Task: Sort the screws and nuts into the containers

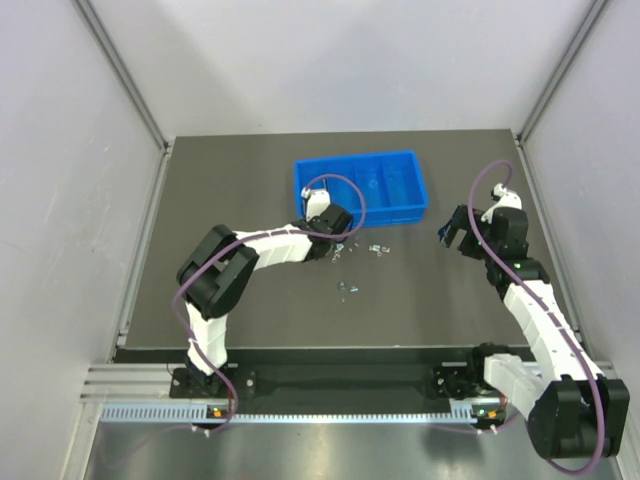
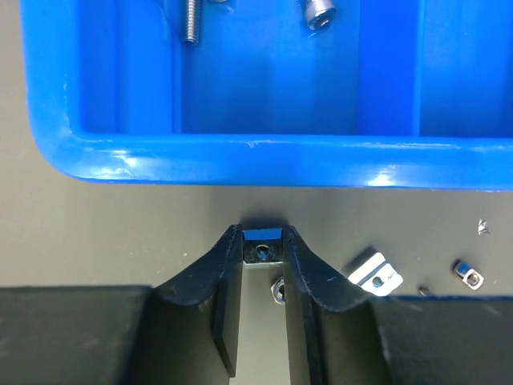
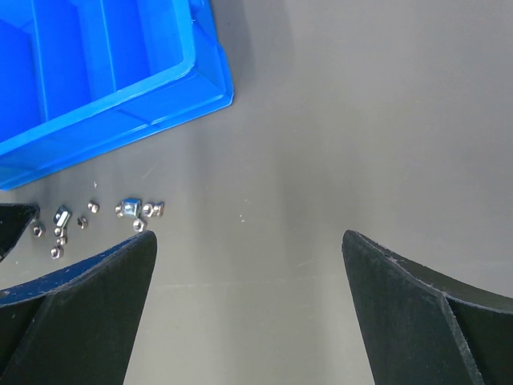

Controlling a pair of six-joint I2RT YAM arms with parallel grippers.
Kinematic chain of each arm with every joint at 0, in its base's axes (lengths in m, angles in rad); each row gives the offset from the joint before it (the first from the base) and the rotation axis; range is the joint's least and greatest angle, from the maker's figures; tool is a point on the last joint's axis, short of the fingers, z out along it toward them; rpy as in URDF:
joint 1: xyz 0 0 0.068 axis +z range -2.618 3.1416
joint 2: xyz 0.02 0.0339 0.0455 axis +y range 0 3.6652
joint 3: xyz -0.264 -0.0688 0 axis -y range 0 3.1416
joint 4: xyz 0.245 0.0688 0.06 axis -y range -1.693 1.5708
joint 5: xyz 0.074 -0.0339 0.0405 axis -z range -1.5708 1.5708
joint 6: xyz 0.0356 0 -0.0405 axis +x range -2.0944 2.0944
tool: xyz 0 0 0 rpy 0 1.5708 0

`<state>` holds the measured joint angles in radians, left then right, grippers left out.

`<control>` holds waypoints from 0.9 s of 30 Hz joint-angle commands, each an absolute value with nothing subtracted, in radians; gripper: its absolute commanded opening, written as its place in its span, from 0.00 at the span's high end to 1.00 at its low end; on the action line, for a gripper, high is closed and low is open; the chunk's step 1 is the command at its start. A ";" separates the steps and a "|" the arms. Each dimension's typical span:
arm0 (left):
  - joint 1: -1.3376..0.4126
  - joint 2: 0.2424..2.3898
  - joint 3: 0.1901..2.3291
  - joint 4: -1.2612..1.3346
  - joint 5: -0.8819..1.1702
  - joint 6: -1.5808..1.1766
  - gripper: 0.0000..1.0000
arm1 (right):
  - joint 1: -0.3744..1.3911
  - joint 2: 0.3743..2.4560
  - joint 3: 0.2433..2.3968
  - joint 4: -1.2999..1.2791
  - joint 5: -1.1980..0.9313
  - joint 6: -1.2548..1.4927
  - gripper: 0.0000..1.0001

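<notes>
The blue tray [image 1: 362,156] of containers lies at the back middle of the table. Just in front of its near wall [image 2: 264,160], my left gripper [image 2: 262,233] is shut on a small square nut [image 2: 262,253] at its fingertips. A hex nut [image 2: 278,290] lies on the table between the fingers, lower down. Two screws [image 2: 191,24] [image 2: 315,14] rest in tray compartments. My right gripper [image 3: 248,237] hangs open over bare table to the right of the tray, with nothing between its fingers.
More loose nuts lie near the left gripper: a flat slotted one [image 2: 375,274] and a small one [image 2: 469,275]. In the right wrist view a cluster of nuts [image 3: 132,208] sits at the left below the tray corner [image 3: 216,92]. A small group [image 1: 350,288] lies nearer the arms.
</notes>
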<state>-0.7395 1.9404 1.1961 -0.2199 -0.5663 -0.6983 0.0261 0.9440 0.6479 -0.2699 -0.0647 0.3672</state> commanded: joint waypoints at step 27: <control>-0.723 1.962 1.597 -0.113 -0.486 -0.390 0.81 | 0.035 0.936 0.653 -0.232 -0.041 0.368 0.00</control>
<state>-0.7361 1.8782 1.5288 -0.1120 -0.4866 -0.4244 0.0261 0.9440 0.6479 -0.2699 -0.0528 0.3679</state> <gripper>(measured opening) 0.280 0.996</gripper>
